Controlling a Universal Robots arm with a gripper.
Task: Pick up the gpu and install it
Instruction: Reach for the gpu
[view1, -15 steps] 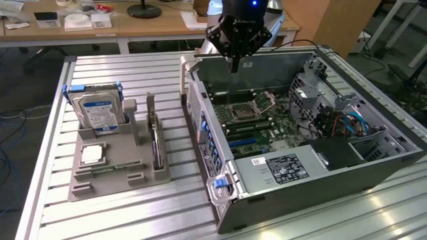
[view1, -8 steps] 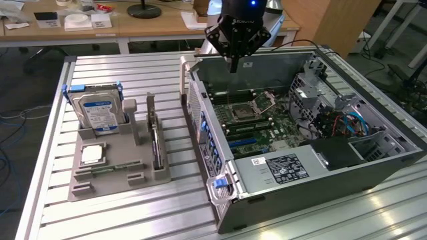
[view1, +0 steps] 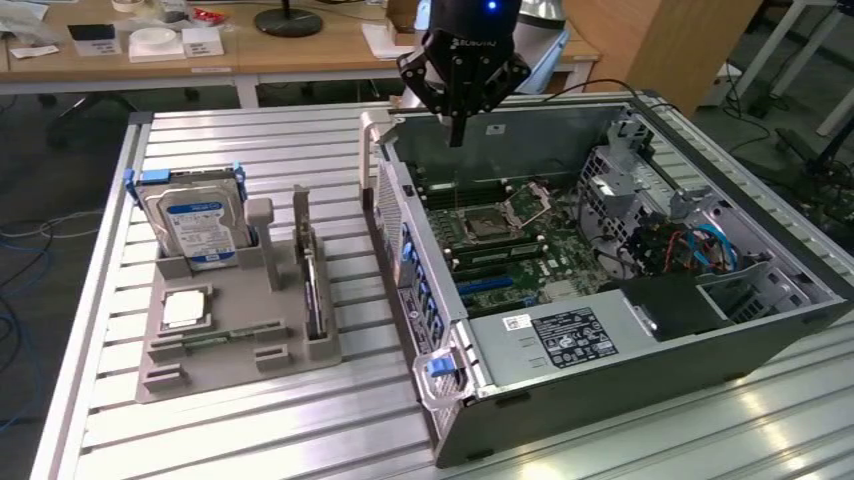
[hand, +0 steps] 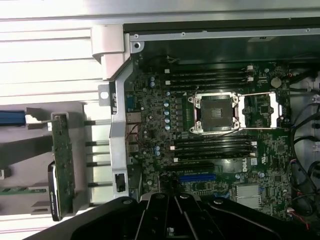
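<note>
The gpu (view1: 312, 290), a thin flat card with a dark face, a brownish-green circuit-board back and a grey metal end bracket, stands on its long edge in a slot of a grey plastic holder (view1: 200, 375); the wrist view shows its top edge (hand: 62, 160). It is untouched, well apart from the gripper. In the same holder, towards the exterior view's left, a silver hard drive with a blue-white label (view1: 198, 228) stands upright, a square silver processor chip (view1: 184, 310) lies flat, and a narrow green memory stick (view1: 214, 337) lies in a groove near it. The holder rests on a slatted aluminium tabletop (view1: 94, 400), just beside a black open computer case (view1: 627, 370) lying on its side at the exterior view's right. Inside the case lies a green motherboard (hand: 160, 115) with an open metal processor socket (hand: 215, 112) and a blue expansion slot (hand: 197, 177). The black gripper (view1: 458, 136) hangs above the far end of the case, over the motherboard, its fingers closed together with nothing between them.
</note>
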